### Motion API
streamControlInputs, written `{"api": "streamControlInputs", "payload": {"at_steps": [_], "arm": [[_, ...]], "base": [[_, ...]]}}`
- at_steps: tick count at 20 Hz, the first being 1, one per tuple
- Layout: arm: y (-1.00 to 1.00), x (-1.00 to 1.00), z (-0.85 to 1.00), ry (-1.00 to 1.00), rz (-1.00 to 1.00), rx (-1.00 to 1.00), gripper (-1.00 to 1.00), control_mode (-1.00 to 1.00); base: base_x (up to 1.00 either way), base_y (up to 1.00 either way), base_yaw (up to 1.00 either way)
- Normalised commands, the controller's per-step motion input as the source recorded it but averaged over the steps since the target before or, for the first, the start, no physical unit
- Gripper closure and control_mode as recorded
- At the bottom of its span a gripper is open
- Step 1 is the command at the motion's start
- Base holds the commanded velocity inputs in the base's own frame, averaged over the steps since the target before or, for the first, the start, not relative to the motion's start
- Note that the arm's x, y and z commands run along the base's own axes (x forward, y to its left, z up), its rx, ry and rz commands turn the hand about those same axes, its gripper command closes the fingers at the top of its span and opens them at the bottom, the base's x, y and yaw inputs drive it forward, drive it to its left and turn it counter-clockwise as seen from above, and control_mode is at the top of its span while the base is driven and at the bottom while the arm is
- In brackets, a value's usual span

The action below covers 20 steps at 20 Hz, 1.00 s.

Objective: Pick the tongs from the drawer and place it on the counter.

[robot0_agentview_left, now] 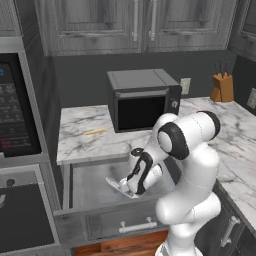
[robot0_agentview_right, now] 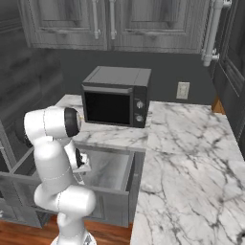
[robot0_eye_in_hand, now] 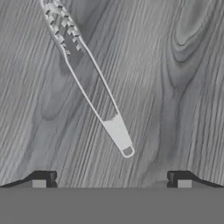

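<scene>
The tongs [robot0_eye_in_hand: 94, 83] lie flat on the pale wood-grain floor of the open drawer [robot0_eye_in_hand: 175, 87], running from the upper left toward the middle, joined end nearest me. My gripper [robot0_eye_in_hand: 111, 181] hovers just above them, open, with nothing between its fingertips [robot0_eye_in_hand: 43, 179]. In the left base view the gripper [robot0_agentview_left: 131, 191] reaches down into the drawer [robot0_agentview_left: 87, 187], and a pale end of the tongs [robot0_agentview_left: 115, 184] pokes out beside it. The marble counter [robot0_agentview_left: 82, 142] lies behind the drawer and continues on the right [robot0_agentview_right: 191, 143].
A black microwave [robot0_agentview_left: 142, 97] stands on the counter behind the drawer. A thin orange stick [robot0_agentview_left: 95, 132] lies to its left. A knife block [robot0_agentview_left: 222, 87] sits at the far right corner. The drawer front with its bar handle [robot0_agentview_left: 137, 226] juts out toward the base.
</scene>
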Motion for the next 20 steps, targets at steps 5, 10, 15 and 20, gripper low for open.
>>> {"api": "streamControlInputs", "payload": {"at_steps": [5,10,15,20], "arm": [[0.08,0.52,-0.26,0.00,0.00,0.00,-1.00,-1.00],[0.23,0.34,-0.14,0.00,0.00,0.00,-1.00,-1.00],[0.14,0.55,-0.18,0.00,0.00,0.00,-1.00,-1.00],[0.23,0.56,-0.48,0.05,0.00,0.00,-1.00,-1.00]], "base": [[0.00,0.00,0.00],[0.00,0.00,0.00],[0.00,0.00,0.00],[0.00,0.00,0.00]]}}
